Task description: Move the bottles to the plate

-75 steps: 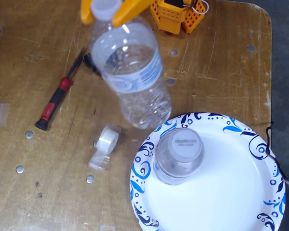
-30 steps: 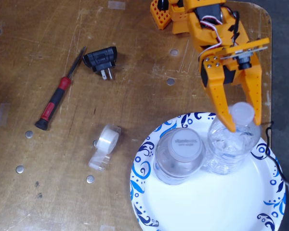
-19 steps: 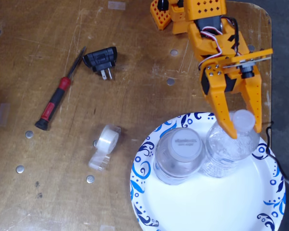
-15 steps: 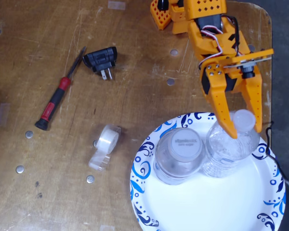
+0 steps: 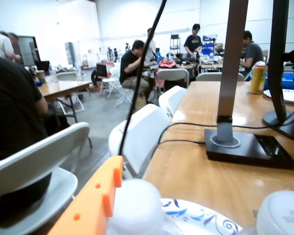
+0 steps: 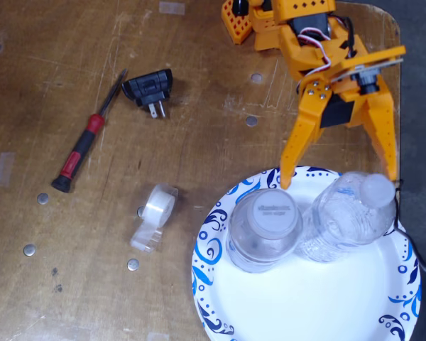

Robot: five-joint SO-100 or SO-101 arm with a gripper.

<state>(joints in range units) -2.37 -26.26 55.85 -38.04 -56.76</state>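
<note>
In the fixed view the white plate with blue swirls (image 6: 220, 234) lies at the lower right of the wooden table. Two clear crinkled bottles stand on it side by side. The left bottle (image 6: 264, 231) is upright and has a cap with printed text. The right bottle (image 6: 344, 217) leans a little, its plain cap close to the right finger. My orange gripper (image 6: 339, 181) is open wide, its fingertips (image 6: 285, 181) at the plate's far rim, straddling the right bottle without gripping it. The wrist view shows one orange finger (image 5: 93, 205), a blurred cap (image 5: 137, 205), the plate rim (image 5: 196, 218) and the printed cap (image 5: 284, 213).
Left of the plate lie a clear tape roll (image 6: 156, 213), a red-handled screwdriver (image 6: 82, 145) and a black plug adapter (image 6: 150, 89). The table's edge runs close along the right side (image 6: 397, 42). The wrist view shows a monitor stand (image 5: 235, 142) and chairs beyond.
</note>
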